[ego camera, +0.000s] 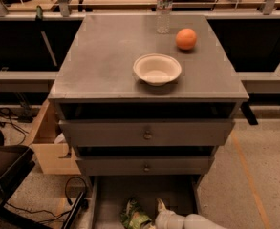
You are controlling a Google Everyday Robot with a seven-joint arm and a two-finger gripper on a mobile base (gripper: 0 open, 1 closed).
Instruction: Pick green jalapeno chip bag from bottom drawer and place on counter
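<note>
Chip bag (134,217), green: location?
— Below the worktop (106,61), on the floor of the open bottom drawer (130,194), near its front.
— Pincer (160,210)?
— Inside that drawer, just beside the bag; open.

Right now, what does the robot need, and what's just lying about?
Needed: crinkled green chip bag, open grey bottom drawer, grey metal counter, white gripper in that drawer beside the bag.
Lying about: white bowl, round orange fruit, clear water bottle.
</note>
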